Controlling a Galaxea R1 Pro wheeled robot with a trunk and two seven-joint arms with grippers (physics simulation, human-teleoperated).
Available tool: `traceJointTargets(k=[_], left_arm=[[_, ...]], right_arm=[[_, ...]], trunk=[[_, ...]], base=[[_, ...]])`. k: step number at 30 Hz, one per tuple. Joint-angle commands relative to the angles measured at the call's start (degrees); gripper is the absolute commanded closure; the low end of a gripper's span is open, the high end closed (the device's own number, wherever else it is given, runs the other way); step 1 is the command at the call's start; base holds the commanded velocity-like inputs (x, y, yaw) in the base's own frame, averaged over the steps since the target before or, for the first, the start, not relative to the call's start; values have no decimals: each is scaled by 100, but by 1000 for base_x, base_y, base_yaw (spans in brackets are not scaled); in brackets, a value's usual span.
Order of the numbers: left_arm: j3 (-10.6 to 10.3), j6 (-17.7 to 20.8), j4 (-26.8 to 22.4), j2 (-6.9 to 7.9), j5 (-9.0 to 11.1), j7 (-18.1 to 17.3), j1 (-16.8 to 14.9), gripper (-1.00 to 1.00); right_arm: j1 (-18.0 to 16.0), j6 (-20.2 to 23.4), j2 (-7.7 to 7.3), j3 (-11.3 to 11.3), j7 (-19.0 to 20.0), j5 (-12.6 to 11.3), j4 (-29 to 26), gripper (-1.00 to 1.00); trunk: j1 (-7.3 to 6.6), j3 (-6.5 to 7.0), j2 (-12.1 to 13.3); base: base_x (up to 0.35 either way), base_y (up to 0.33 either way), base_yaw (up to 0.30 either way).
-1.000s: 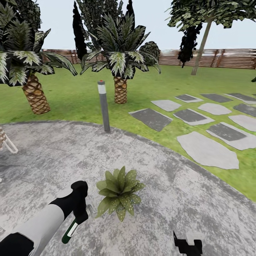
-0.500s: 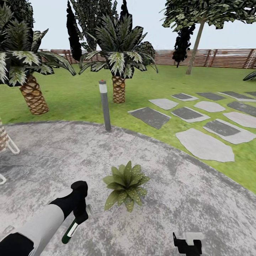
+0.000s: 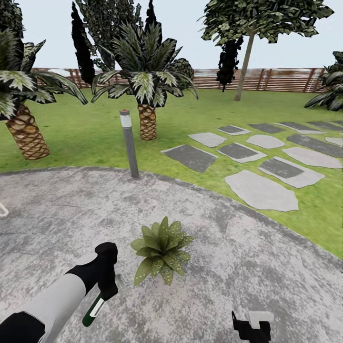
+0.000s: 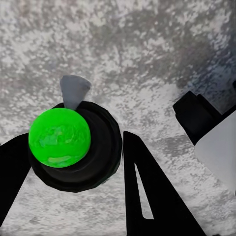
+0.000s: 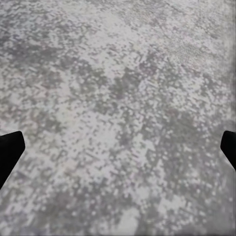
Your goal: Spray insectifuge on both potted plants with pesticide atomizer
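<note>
Pot of the plant (image 3: 160, 250) is hidden under its speckled leaves in the head view, so only the rosette shows, sitting on the grey patio (image 3: 247, 267). Only one such plant is in sight. The right end effector (image 3: 251, 328) is cut off by the lower edge of that view; in the right wrist view just two dark fingertips (image 5: 10, 150) show at the opposite edges, spread wide with bare paving between them. A white frame (image 3: 3, 209) at the far left edge is cropped too much to identify.

The left arm reaches forward from the lower left corner, its white forearm ending in a black wrist bent downward. The left end effector (image 3: 101, 296) pinches the atomizer (image 3: 94, 308), which hangs below it tilted, its dark green base lowest and its white band showing. In the left wrist view the atomizer's bright green top (image 4: 59, 138) sits in a black collar between the two dark fingers (image 4: 152, 191), with a small grey nozzle jutting out over the paving. The atomizer is near the plant, on its left, not touching it.

Beyond the patio stand a bollard lamp (image 3: 129, 144), palms (image 3: 146, 95), stepping stones (image 3: 259, 190) and a fence (image 3: 267, 78).
</note>
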Motion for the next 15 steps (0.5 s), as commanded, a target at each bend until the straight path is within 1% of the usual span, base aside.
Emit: traceJointTargets(k=[1,5,10,13,15], left_arm=[[-29,43,-16,5,-35,-48,-3,100],[-42,65,-87,-11,-60,-53,-58,100],[-28,63,-13,-19,-35,-48,-55,100],[-31,61,-3,-16,-13,-42,-32,100],[-31,51,0,-13,4,-38,1,100]], right_arm=[[-4,-15,-3,50,-25,-34,3,-100],[-3,-15,-18,50,-11,-20,3,-100],[-8,-15,-22,46,-12,-25,3,-100],[-7,-15,-22,42,-17,-26,3,-100],[-4,-15,-22,43,-20,-26,3,-100]], trunk=[[-1,-4,-2],[-1,-4,-2],[-1,-4,-2],[-1,-4,-2],[-1,-4,-2]], base=[[0,0,-29],[41,23,-5],[221,190,-9],[231,123,-180],[103,21,-256]])
